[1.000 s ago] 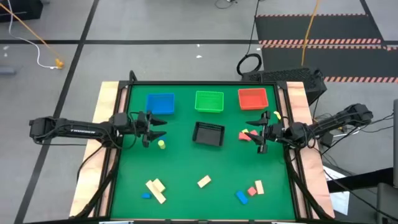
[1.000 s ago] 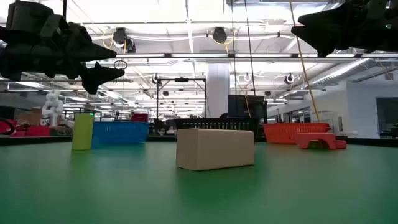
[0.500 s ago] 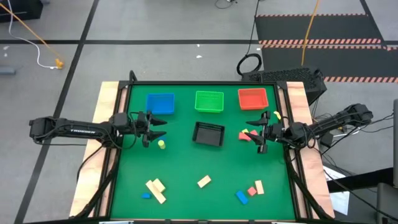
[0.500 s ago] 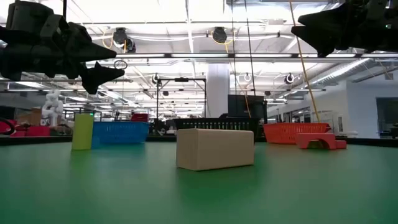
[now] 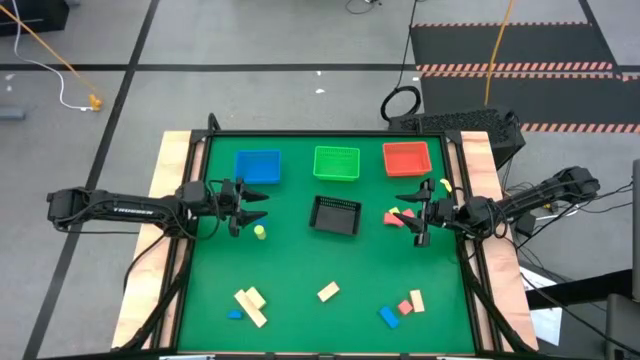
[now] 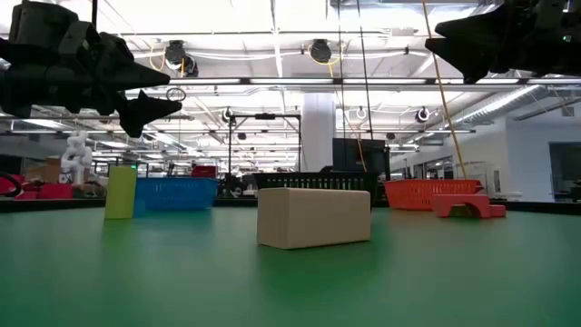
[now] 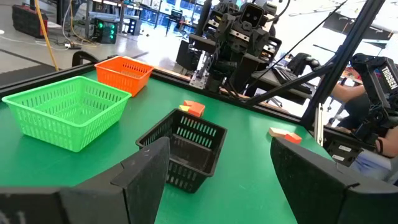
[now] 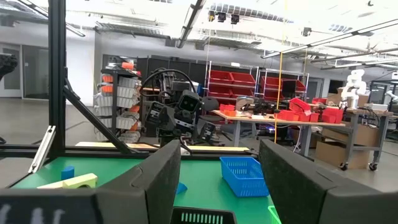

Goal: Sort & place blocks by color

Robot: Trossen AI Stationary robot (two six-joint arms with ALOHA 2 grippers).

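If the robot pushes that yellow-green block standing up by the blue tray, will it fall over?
Probably yes. The yellow-green block stands upright and is taller than it is wide, so a nudge near its top would likely tip it. It looks stiff and light, so it should slide or topple easily, and its round sides suggest it could roll.

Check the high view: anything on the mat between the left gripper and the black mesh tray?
Only the small yellow-green block and a blue piece right behind it, just off the left gripper. From them to the black mesh tray, the green mat is bare.
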